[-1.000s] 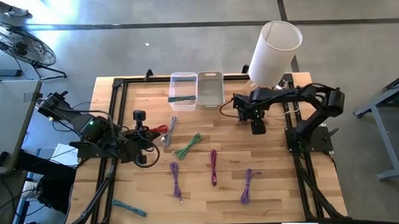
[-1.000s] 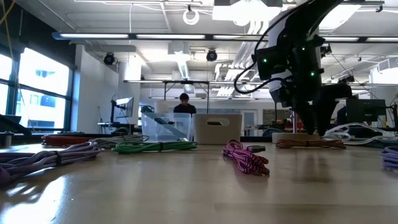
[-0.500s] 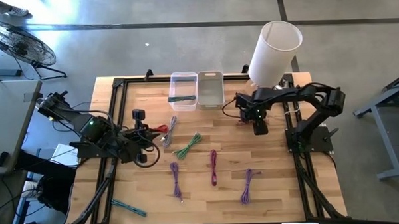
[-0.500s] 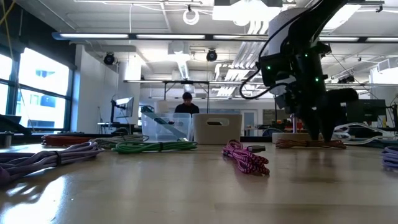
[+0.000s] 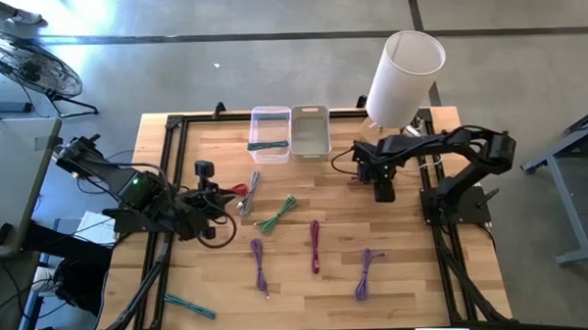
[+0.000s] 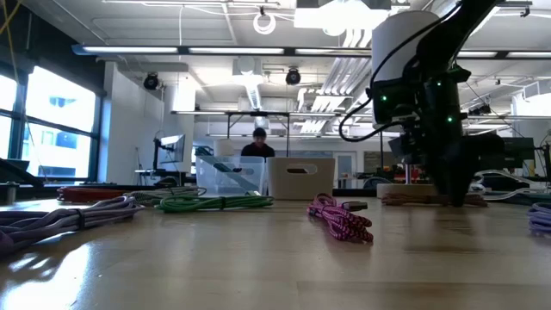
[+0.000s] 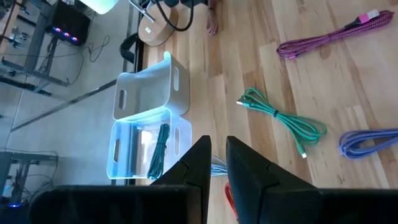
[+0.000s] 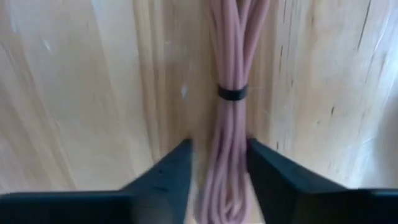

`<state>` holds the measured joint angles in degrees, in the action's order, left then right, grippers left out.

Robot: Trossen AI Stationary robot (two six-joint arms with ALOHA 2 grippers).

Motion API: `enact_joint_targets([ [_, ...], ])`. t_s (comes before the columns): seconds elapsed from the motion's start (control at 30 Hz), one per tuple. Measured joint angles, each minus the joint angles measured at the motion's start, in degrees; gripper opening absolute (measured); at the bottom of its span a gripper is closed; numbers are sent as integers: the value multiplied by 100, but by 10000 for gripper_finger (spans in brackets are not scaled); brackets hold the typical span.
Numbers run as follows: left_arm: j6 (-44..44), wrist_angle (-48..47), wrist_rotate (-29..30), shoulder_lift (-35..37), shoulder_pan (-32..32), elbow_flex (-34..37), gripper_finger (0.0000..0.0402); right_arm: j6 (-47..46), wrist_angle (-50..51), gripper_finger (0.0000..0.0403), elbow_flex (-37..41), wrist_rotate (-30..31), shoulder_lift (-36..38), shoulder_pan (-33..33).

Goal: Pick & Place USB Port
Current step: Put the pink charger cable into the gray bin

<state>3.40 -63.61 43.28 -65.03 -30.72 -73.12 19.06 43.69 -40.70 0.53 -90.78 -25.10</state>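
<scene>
A pinkish-brown cable bundle [image 8: 233,124], bound by a black tie [image 8: 232,93], lies flat on the wooden table. My right gripper [image 5: 384,189] is low over it at the table's far right and open. One finger [image 8: 168,180] stands on each long side of the bundle. In the low view the bundle [image 6: 413,200] sticks out beside the gripper [image 6: 456,200]. My left gripper [image 5: 212,199] waits shut and empty above the table's left middle; its wrist view [image 7: 217,162] shows the fingers nearly together. My right gripper comes from above, pointing down, with its fingers across the bundle's near part [image 8: 227,186], below the black tie. The bundle fills most of the gap between the fingers. I cannot tell whether they touch it. The bundle lies on the table.
A clear bin [image 5: 270,132] holding a teal cable and a white bin [image 5: 310,131] stand at the far edge. A white cylinder [image 5: 405,75] stands behind the right arm. Green [image 5: 276,216], magenta [image 5: 315,245], purple [image 5: 258,262], red [image 5: 238,189] and teal [image 5: 189,305] cables lie about.
My right gripper has gone a little toward the table's right edge and down, onto the pinkish-brown bundle. The bundle has stayed where it was.
</scene>
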Motion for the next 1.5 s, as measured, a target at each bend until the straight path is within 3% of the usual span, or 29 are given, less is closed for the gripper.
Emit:
enact_joint_targets([
  [0.13, -5, -3, 98, -51, 0, 0, 46, -266, 113, 23, -134, -8, -50, 2],
  [0.43, 298, 2, 126, -51, 0, 1, 46, -1140, 592, 19, -466, -54, 146, 517],
  [0.63, 444, 63, 162, -51, -1, 0, 46, -1755, 807, 19, -945, -141, 804, 1224],
  [0.83, 663, 99, 335, -44, -2, 0, 46, -2965, 677, 19, -1750, 248, 1605, 1906],
  [1.03, 1264, 59, 874, -44, 0, 0, 46, -4378, -273, 19, -2381, 1307, 1921, 2453],
  [1.2, 1557, -38, 1262, -42, -2, 0, 46, -5163, -1521, 19, -2357, 1997, 1864, 2551],
  [1.5, 1643, -268, 1435, -42, -2, 0, 46, -6203, -3505, 18, -2126, 2091, 1317, 2118],
])
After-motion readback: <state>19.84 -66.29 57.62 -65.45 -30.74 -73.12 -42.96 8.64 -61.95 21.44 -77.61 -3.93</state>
